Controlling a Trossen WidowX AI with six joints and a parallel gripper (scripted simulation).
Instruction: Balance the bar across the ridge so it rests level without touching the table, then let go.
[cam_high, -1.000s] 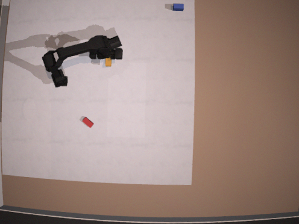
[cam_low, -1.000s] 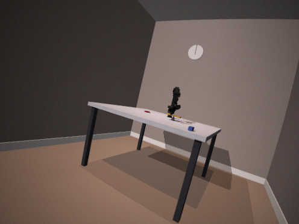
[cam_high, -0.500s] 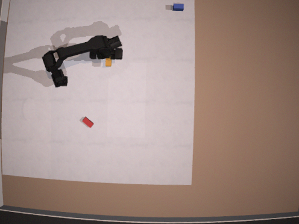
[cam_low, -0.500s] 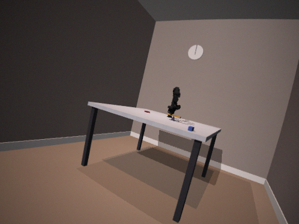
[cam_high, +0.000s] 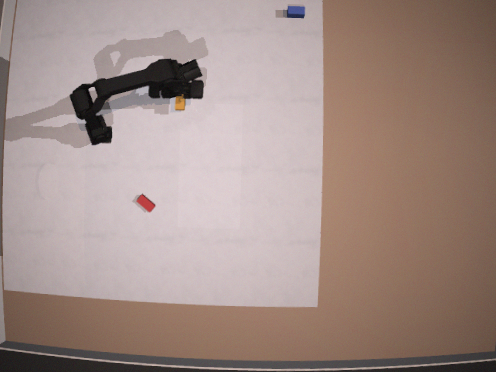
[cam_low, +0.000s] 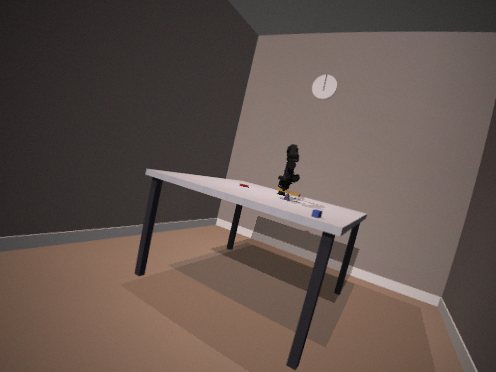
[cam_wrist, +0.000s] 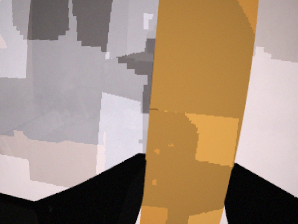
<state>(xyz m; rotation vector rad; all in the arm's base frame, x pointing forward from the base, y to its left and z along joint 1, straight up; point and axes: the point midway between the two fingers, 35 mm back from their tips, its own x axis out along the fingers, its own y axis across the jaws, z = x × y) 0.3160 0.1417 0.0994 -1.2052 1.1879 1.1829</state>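
Observation:
The orange bar (cam_high: 180, 104) (cam_low: 292, 193) (cam_wrist: 202, 65) is held by my gripper (cam_wrist: 185, 168), which is shut on it. In the wrist view the bar runs lengthwise between the two black fingers. In the exterior view the bar looks roughly level, a little above the table. A small grey-blue shape, apparently the ridge (cam_low: 287, 198), stands under the bar there. Whether the bar touches it cannot be told. In the top view the arm hides the ridge and most of the bar, and only the bar's near end shows.
A red block (cam_high: 146, 203) (cam_low: 244, 185) lies on the white table (cam_high: 270, 200) (cam_low: 200, 187), well away from the bar. A blue block (cam_high: 296, 12) (cam_low: 316, 214) stands near another table edge. The arm's shadows fall around the bar.

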